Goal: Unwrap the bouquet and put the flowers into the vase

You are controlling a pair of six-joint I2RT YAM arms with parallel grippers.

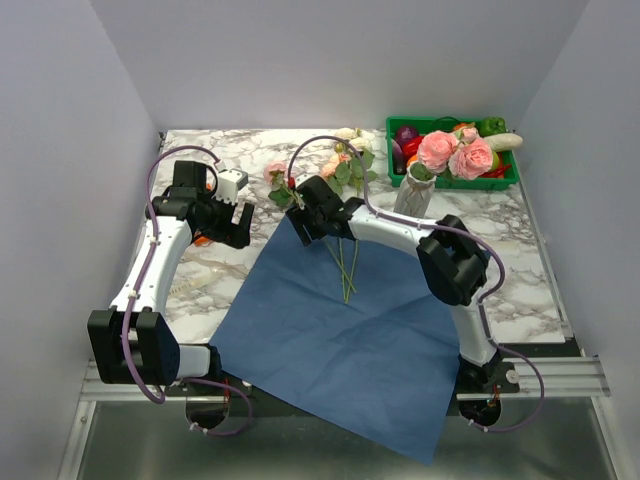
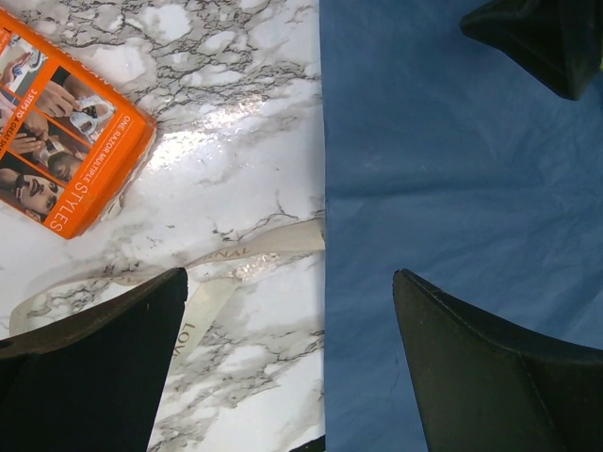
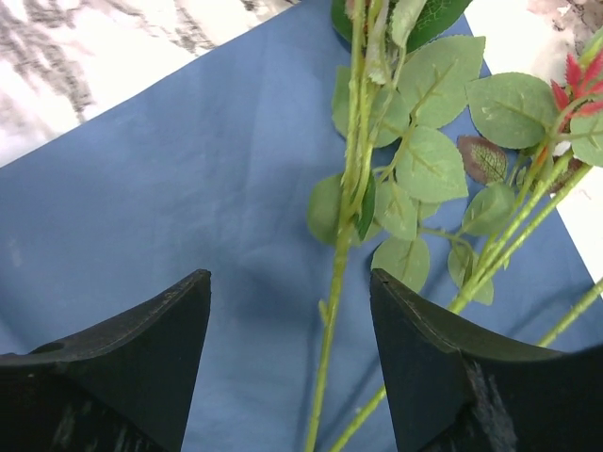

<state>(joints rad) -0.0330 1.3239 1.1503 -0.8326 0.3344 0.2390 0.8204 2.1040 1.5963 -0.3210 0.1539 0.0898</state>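
The bouquet is undone: its blue paper (image 1: 340, 340) lies flat across the table's middle. Several loose flowers (image 1: 345, 270) rest on the paper's far edge, their blooms (image 1: 340, 160) on the marble beyond. Two pink roses (image 1: 455, 152) stand in the slim marbled vase (image 1: 413, 195). My right gripper (image 1: 318, 225) hangs over the stems. In the right wrist view the right gripper (image 3: 290, 278) is open, with two green stems (image 3: 330, 311) between its fingers and untouched. My left gripper (image 2: 290, 273) is open and empty above the paper's left edge (image 2: 325, 188).
A green crate (image 1: 480, 183) of vegetables sits at the back right, just behind the vase. The beige ribbon (image 2: 236, 254) lies loose on the marble left of the paper. Beside it is an orange box (image 2: 66, 141). White walls close in three sides.
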